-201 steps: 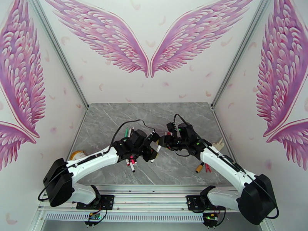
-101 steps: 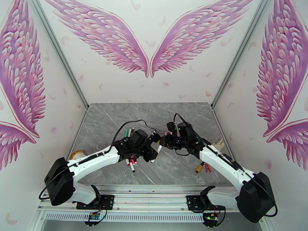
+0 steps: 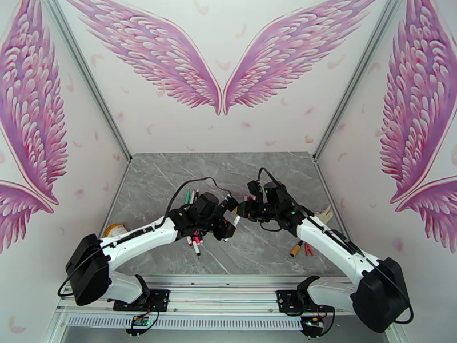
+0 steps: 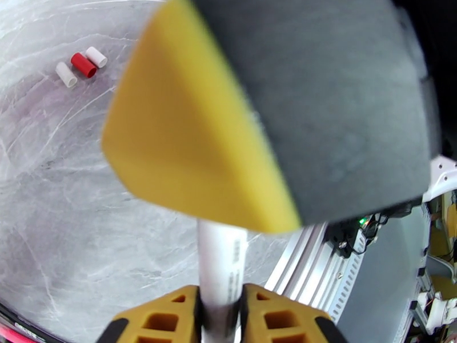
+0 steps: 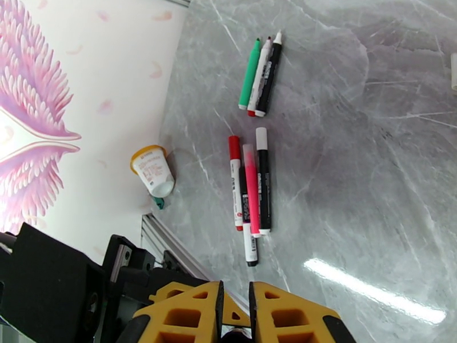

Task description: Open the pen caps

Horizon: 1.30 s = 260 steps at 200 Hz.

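Fingers (image 4: 165, 318) of L gripper (image 4: 220, 307) pinch white pen (image 4: 221, 258) by its barrel; R gripper (image 5: 234, 315) fingers are pressed nearly together on its far end, prob. the cap, ready for a pull-apart. Other pens (image 5: 251, 190) and loose caps (image 4: 83, 64) lie on table (image 5: 371, 167).

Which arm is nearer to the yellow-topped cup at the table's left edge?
Left. The left arm passes close beside the cup, just right of it in the top view; the right arm is far across the table.
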### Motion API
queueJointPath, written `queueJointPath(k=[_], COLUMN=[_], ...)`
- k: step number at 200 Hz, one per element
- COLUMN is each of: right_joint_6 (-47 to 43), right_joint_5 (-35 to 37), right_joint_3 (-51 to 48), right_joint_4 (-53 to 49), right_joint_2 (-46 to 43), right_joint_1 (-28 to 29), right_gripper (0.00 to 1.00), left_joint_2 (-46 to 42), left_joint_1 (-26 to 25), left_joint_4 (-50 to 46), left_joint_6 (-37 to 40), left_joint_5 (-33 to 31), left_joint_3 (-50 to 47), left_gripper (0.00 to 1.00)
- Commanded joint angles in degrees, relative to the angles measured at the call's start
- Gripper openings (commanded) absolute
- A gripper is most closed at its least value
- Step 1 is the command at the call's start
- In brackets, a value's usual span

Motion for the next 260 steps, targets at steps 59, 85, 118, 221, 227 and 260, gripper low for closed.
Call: queueJointPath(k=[59,85,118,221,227,260], right_joint_6=[-0.1,0.3,0.3,1.1,1.1,1.5], right_joint_5=[-3.1,-3.1,-3.3,0.4,0.7,1.8], right_joint_3=[0.8,0.8,0.8,1.0,1.1,1.4], right_joint_4=[2.2,2.6,2.6,1.2,1.1,0.9], right_joint_2=[-1.9,-1.9,-1.9,-2.6,-2.6,-2.8], right_joint_1=[1.4,1.6,1.9,2.0,2.0,2.0], right_gripper=[0.09,0.09,0.09,0.11,0.12,0.12], left_joint_2=[-0.1,0.6,1.0,0.1,0.1,0.0], left_joint_1=[1.5,1.5,1.6,1.5,1.5,1.3], left_joint_4=[7.7,8.0,8.0,7.5,7.5,7.9], left_joint_6=[-4.9,-5.2,-5.5,-3.7,-3.6,-3.1], left_joint_5=[3.4,2.6,0.9,0.7,0.9,2.9], left_joint_3=[-1.3,-1.1,-1.0,-1.3,-1.4,-2.0], left_gripper=[0.42,0.47,0.47,0.16,0.15,0.13])
